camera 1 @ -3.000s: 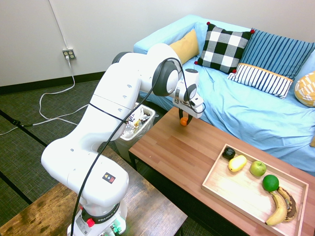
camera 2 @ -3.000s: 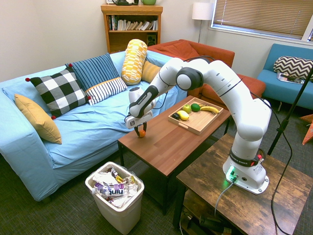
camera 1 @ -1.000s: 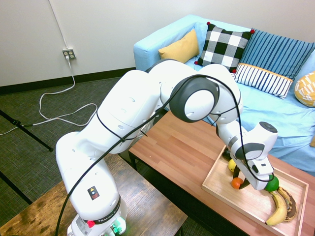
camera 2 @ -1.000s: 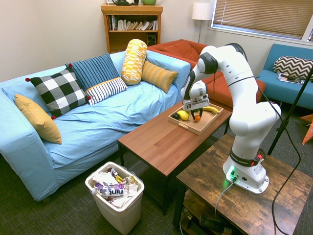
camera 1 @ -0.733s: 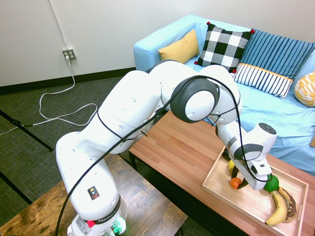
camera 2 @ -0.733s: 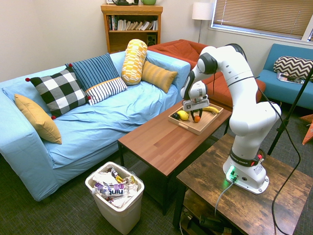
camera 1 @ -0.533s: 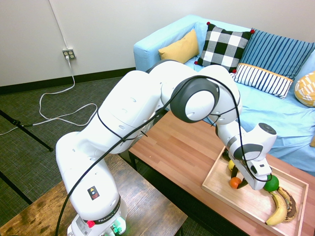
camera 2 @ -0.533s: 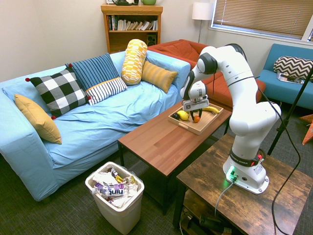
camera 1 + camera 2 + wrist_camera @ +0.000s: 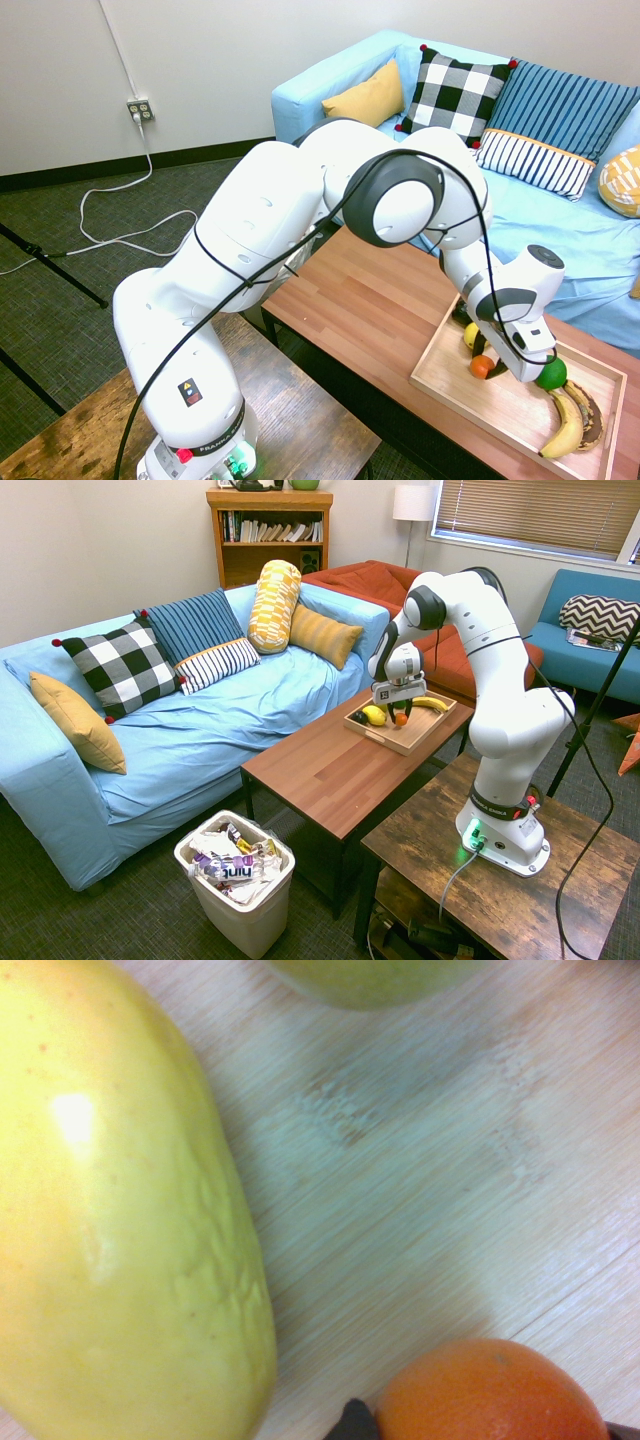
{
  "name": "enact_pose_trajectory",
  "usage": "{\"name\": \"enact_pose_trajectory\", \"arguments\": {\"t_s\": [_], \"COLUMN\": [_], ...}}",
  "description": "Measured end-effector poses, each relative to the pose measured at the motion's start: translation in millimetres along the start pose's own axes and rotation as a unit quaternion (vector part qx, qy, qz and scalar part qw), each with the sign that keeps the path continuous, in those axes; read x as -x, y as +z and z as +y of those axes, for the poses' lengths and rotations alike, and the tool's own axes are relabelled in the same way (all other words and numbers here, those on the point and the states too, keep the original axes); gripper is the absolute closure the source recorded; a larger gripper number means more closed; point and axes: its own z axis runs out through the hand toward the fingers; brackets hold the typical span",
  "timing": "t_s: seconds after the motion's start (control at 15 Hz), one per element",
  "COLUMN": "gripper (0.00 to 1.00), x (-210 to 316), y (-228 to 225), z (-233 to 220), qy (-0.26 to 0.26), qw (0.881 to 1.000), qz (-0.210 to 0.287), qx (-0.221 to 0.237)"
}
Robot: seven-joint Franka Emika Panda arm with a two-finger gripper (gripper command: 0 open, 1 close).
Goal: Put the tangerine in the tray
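Note:
The tangerine [image 9: 482, 367] is small and bright orange, and my gripper [image 9: 483, 369] is shut on it. Both are low inside the light-wood tray [image 9: 437, 383] at the near-right end of the coffee table, in the tray's left part. From the other side, the tangerine [image 9: 400, 718] sits under the gripper [image 9: 400, 719] over the tray [image 9: 412, 736]. The wrist view shows the tangerine [image 9: 485, 1392] close to the tray floor [image 9: 420, 1190]. I cannot tell whether the fruit touches the wood.
In the tray, a yellow lemon [image 9: 468, 336] lies right beside the tangerine, with a green lime [image 9: 551, 374] and a banana [image 9: 566, 427] further right. The lemon [image 9: 120, 1210] fills the left of the wrist view. A white waste bin [image 9: 235, 880] stands by the table's far end, beside the blue sofa [image 9: 520, 215].
Three seconds ago the gripper held the tangerine over the table's far end by the bin. It has carried it into the tray, and over the last second it has barely shifted.

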Motion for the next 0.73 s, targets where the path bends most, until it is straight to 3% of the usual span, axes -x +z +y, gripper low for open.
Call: {"name": "enact_pose_trajectory", "arguments": {"t_s": [0.4,0.73], "gripper": [0.0,0.0], "x": [-5,-6], "y": [-9,-53], "z": [7,23], "qy": [-0.002,-0.001], "qw": [1.0,1.0], "qz": [0.003,0.008], "qx": [-0.003,-0.021]}}
